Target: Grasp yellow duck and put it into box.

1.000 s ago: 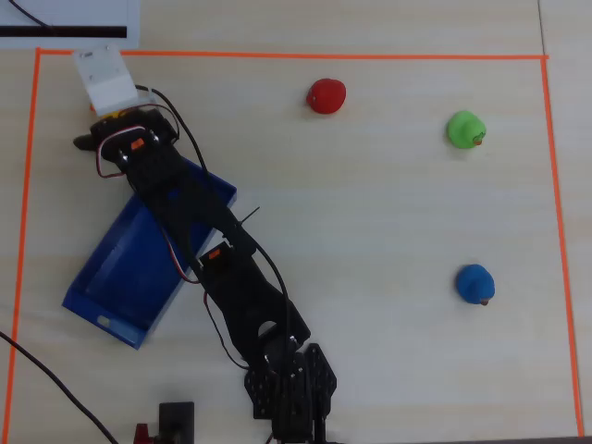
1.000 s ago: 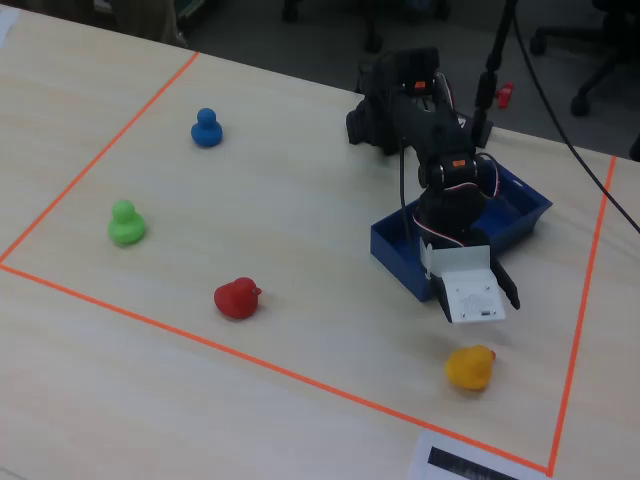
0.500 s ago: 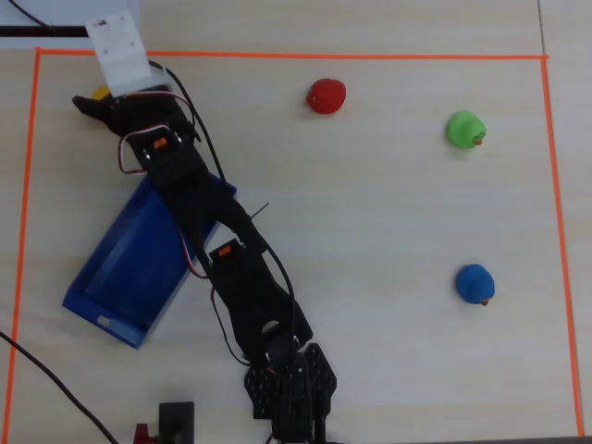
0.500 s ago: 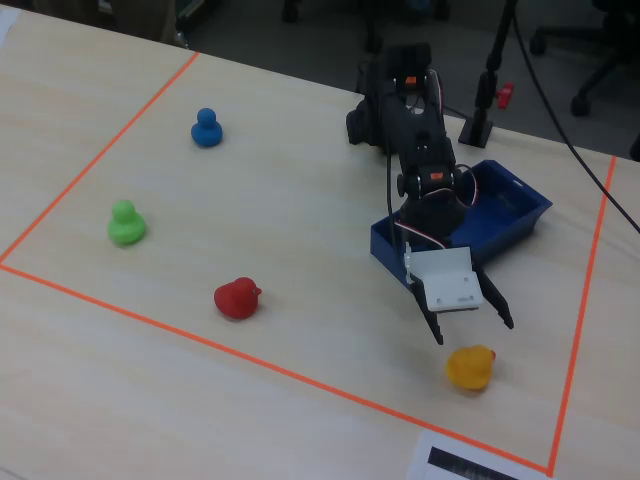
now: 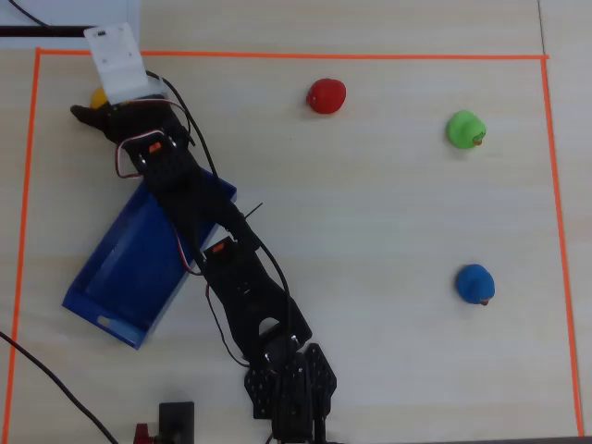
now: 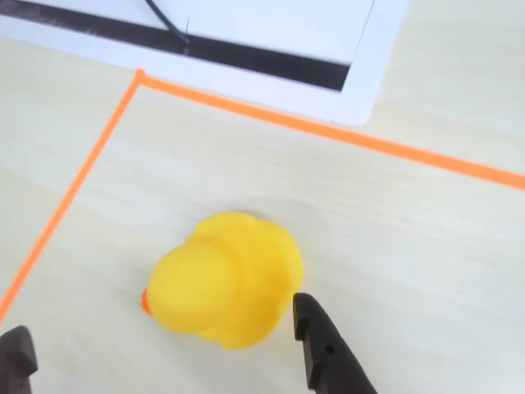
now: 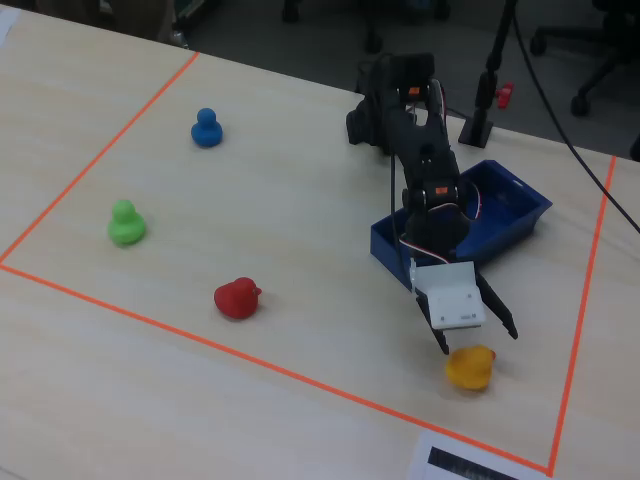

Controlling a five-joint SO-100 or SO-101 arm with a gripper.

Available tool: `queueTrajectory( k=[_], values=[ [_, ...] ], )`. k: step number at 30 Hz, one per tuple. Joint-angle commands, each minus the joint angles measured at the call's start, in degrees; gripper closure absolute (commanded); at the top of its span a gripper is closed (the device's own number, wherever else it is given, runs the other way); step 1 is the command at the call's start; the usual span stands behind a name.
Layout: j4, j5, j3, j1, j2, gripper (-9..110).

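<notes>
The yellow duck (image 6: 234, 279) stands on the table near the corner of the orange tape, its orange beak pointing left in the wrist view. My gripper (image 6: 162, 332) is open and low over it. The right fingertip (image 6: 310, 316) is close beside the duck's body; the left fingertip (image 6: 18, 349) is well apart. In the fixed view the gripper (image 7: 478, 342) hangs just above the duck (image 7: 470, 368). In the overhead view the duck (image 5: 96, 95) is mostly hidden under the white wrist camera. The blue box (image 5: 111, 268) lies behind the gripper, partly under the arm, and also shows in the fixed view (image 7: 515, 212).
A red duck (image 5: 326, 95), a green duck (image 5: 465, 129) and a blue duck (image 5: 475, 284) stand far off to the right in the overhead view. Orange tape (image 6: 98, 148) frames the work area. A white sheet (image 6: 344, 49) lies just beyond the tape.
</notes>
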Motion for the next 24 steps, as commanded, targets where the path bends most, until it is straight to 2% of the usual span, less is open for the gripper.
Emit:
queueTrajectory(
  k=[1, 10, 20, 24],
  values=[
    [-1.32, 0.88, -5.71, -0.97, -0.88, 61],
    [0.70, 3.43, -14.68, -2.29, -5.63, 62],
    [-0.18, 3.25, -11.78, -2.20, -6.50, 67],
    [-2.29, 3.08, -10.20, -2.11, -6.94, 73]
  ],
)
